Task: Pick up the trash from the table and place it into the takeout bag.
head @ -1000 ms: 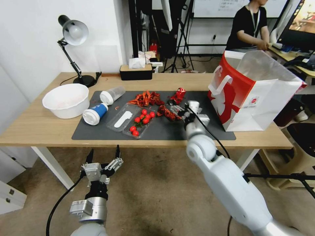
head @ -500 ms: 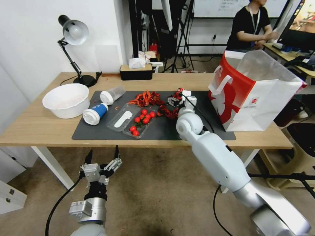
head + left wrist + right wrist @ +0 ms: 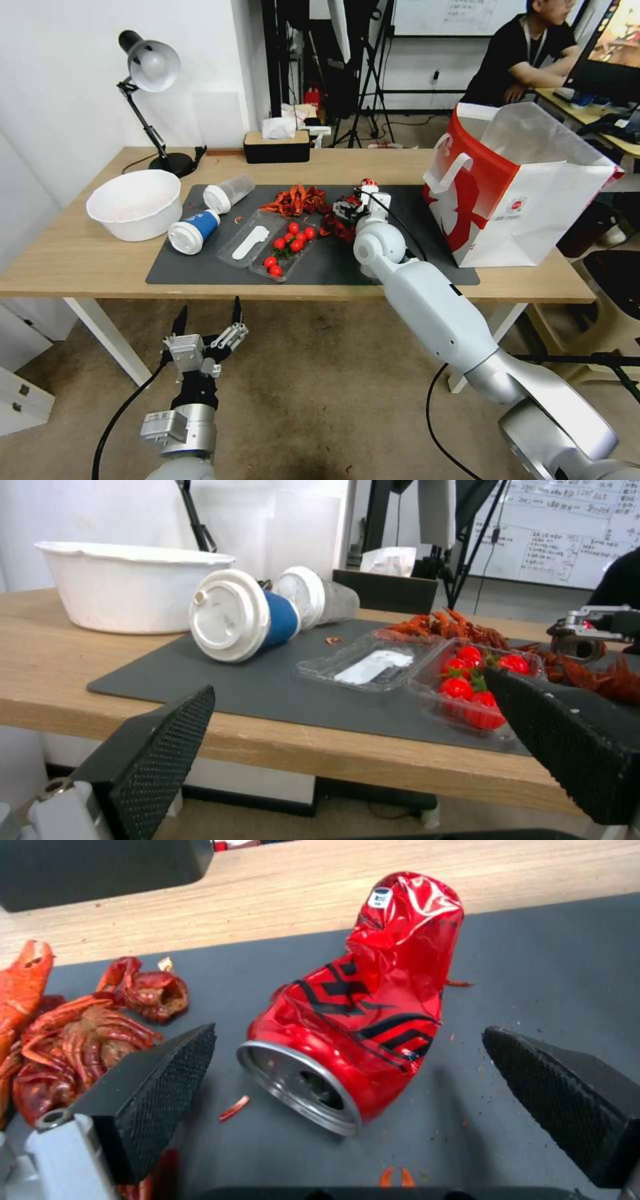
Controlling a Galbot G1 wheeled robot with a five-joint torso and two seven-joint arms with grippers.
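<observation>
Two textured black pads of the spread right pincer (image 3: 347, 1075) flanking crumpled, glossy red can (image 3: 360, 1005).

We see an evenly lit, bright room; soft shadows fall beneath the table (image 3: 80, 257) and none are hard. Around the desk lamp (image 3: 152, 65) the white wall is washed pale, though we cannot tell whether the lamp is lit. Glare streaks the crushed red can (image 3: 360, 1005). Straight lines bow toward the head view's edges. Beyond the can, the background blurs.
</observation>
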